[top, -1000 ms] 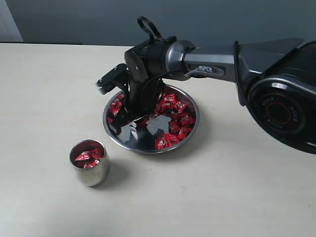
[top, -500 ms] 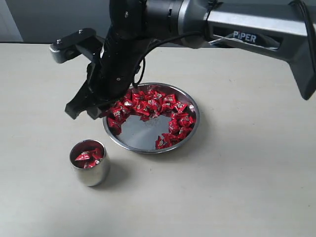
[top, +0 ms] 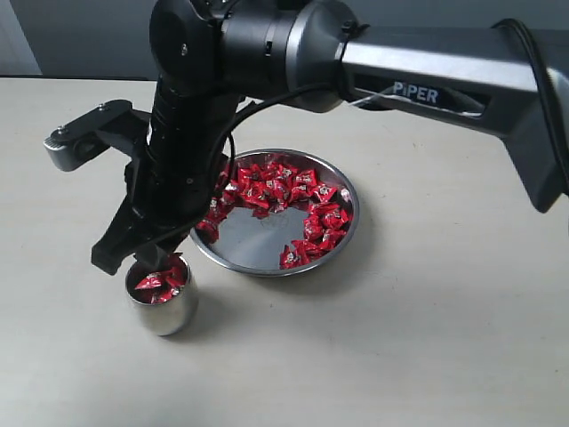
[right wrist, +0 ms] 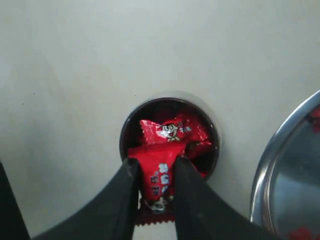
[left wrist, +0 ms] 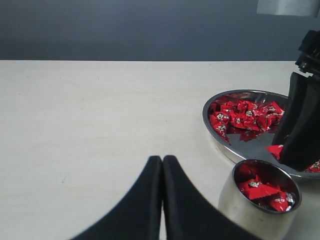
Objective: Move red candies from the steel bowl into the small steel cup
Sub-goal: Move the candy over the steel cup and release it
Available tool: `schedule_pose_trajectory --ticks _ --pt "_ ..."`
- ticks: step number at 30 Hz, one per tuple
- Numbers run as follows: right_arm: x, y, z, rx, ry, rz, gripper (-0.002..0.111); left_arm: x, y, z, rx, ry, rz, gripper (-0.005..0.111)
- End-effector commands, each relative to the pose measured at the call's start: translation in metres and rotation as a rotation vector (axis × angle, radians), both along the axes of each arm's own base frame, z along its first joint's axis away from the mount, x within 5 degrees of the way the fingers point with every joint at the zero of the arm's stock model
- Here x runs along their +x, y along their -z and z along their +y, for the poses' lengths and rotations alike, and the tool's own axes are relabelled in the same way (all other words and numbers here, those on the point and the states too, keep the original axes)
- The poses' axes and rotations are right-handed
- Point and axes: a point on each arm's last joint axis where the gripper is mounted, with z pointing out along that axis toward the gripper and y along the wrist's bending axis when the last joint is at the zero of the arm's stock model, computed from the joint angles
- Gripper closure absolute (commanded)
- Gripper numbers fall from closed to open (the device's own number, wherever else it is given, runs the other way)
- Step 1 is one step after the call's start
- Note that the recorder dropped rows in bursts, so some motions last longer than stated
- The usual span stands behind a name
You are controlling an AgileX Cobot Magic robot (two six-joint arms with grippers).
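The left gripper [left wrist: 162,161] sits well above the pale table [top: 400,356], its jaws pressed flat together with nothing between them. It is near the small steel cup [top: 164,311] but apart from it. In the exterior view the cup stands upright at about 8 o'clock from the steel bowl [top: 253,240], just beside it and not touching. Several wrapped pieces already lie inside the cup.

The right gripper [right wrist: 156,162] hangs directly over the cup's mouth. Its jaws are narrowed onto 1 red candy [right wrist: 156,186], pinched between the 2 black fingers [right wrist: 122,200] just above the rim.

Beyond the cup, the bowl holds the rest of the red candies [top: 271,187]. They are heaped in an arc from roughly 9 o'clock round through 12 to 5 o'clock, leaving bare mirror bottom in the middle and toward 7 o'clock. The right arm [top: 427,76] comes in from about 2 o'clock and passes above the bowl's far edge.
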Motion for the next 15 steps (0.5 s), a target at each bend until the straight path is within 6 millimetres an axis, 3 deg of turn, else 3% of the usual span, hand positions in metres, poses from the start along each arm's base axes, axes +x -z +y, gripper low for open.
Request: schedule_pose_trajectory --ticks 1,5,15 --pt "-0.006 -0.003 0.002 0.017 -0.060 0.012 0.094 0.000 0.000 0.000 0.000 -0.007 -0.012 0.106" --pt "-0.006 0.002 0.003 0.016 -0.063 0.023 0.074 0.000 0.000 0.000 0.000 -0.007 -0.012 0.106" --pt "0.000 0.017 0.005 -0.016 -0.063 0.001 0.075 0.000 0.000 0.000 0.000 -0.007 -0.012 0.106"
